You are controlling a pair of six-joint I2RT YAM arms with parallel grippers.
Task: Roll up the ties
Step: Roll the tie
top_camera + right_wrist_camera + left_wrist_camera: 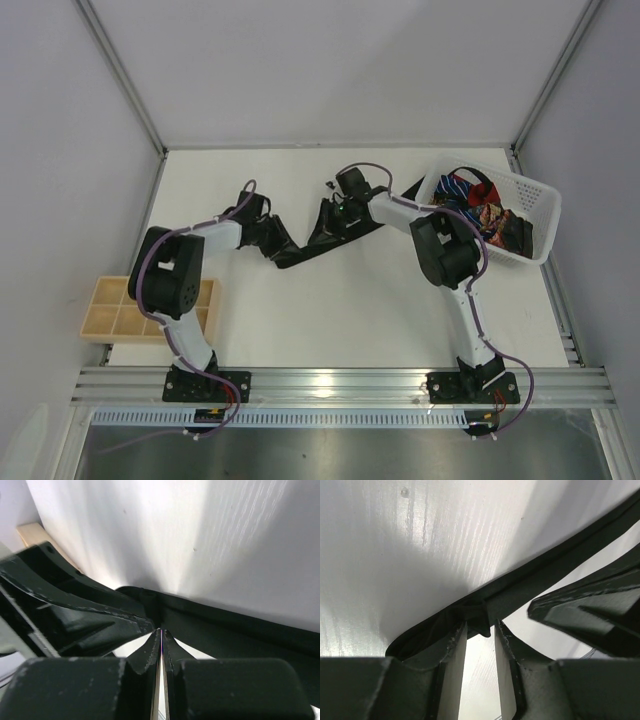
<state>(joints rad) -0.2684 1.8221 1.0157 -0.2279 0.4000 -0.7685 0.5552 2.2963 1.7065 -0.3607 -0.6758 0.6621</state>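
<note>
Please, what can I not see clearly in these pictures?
- Black tie, top view: parts hidden under left arm and right arm; ends unclear.
- Ties in the basket, top view: tangled, too small to count.
- Tan tray, top view: partly covered by left arm.
- Right wrist view: closed jaws hide whether they pinch the tie.

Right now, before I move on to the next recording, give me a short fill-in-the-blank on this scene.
1. The tie out on the table is ___ in colour.
2. The other ties lie in a white ___ at the far right.
3. The left gripper has its jaws ___.
4. The tan tray sits at the table's ___ edge.
Missing words: black; basket; open; left.
</note>
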